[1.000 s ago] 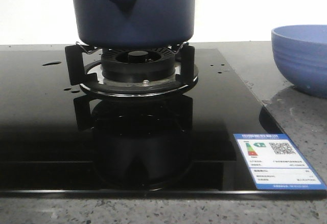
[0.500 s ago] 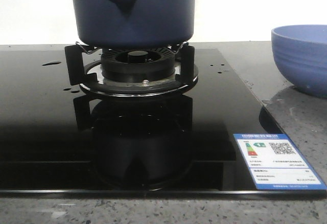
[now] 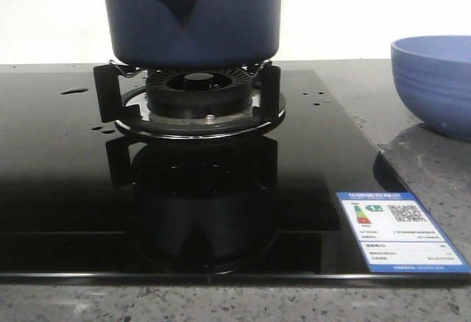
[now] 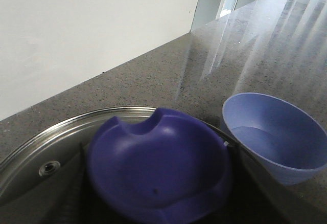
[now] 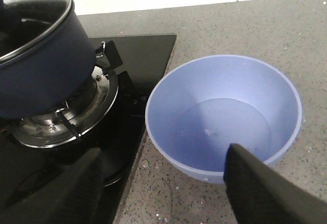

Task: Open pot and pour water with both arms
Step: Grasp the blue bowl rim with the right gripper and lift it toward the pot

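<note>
At the lower right of the front view an energy label point(image 3: 401, 231) is seen on the black hob point(image 3: 59, 190), beyond it the pot point(image 3: 213, 20) is set on the burner point(image 3: 197, 98) at upper centre, water drops point(image 3: 74, 91) are scattered left, and the light-blue bowl point(image 3: 434, 79) is placed at right; the right gripper point(image 5: 168, 183) is held spread over that bowl, while the left gripper's state cannot be told.

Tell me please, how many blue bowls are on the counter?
1. The light-blue bowl stands on the grey counter, to the right of the stove and the pot. More could be outside the views.
</note>
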Robot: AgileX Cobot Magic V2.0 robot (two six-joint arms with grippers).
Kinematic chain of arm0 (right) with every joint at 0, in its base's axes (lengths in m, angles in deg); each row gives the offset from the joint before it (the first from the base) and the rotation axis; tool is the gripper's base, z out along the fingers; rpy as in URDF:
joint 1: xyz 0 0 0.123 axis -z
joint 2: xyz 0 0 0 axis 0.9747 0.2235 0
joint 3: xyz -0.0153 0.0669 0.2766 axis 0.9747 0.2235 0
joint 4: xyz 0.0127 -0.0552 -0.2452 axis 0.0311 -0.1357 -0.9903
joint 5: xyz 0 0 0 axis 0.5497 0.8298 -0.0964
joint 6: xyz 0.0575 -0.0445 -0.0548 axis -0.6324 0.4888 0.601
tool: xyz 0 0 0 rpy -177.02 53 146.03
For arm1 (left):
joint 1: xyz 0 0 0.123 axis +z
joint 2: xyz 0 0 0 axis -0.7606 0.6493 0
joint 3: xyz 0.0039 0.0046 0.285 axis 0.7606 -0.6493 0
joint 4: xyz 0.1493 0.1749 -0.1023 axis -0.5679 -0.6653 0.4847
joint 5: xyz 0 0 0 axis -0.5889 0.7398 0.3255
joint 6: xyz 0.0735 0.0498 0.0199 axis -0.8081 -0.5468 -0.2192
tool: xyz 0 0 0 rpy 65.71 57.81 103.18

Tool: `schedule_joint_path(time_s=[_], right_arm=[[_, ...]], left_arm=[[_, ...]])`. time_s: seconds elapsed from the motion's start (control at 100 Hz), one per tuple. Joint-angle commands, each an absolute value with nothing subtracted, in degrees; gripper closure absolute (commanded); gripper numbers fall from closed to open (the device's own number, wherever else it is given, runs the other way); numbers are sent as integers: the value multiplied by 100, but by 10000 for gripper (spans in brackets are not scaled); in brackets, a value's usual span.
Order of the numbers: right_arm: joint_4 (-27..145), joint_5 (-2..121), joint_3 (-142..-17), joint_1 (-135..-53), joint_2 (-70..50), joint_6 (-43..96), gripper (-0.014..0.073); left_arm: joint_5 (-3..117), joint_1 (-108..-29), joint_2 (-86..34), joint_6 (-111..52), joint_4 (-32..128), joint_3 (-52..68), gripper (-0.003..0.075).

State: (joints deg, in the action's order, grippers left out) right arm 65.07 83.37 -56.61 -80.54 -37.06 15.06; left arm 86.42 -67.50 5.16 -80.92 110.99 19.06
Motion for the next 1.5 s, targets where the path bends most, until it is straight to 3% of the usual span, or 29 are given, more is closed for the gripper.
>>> schedule_joint_path(time_s=[0.0,0.3,0.61,0.8,1.0,1.21,1.33,1.49], right_arm=[[6605,8043,-5862,-8062,-3611,1580,137],[6519,8295,-6139,-8062,-2760,1580,137],[6379,9122,-7836,-7702,-1148,1580,137],[6346,9902,-8722,-7035,-208,1580,137],[6198,10606,-8937,-6477,557,1580,137],[6098,10757,-8937,-6428,1209,1580,143],[6098,10757,-8937,-6428,1536,1580,234],[6098,10729,-8937,-6428,1691,1580,536]], left_arm=[[8904,-6771,279,-8114,11402,2134,406],[8903,-6207,-216,-8093,11392,2134,403],[8941,-5236,-847,-8068,11366,2134,400],[9029,-4815,-1024,-7873,11315,2134,313],[9069,-4713,-1036,-7873,11137,2134,314],[9022,-4713,-1036,-7873,10955,2134,314],[8974,-4713,-1036,-7873,10947,2134,314],[8825,-4713,-1036,-7873,10942,2134,314]])
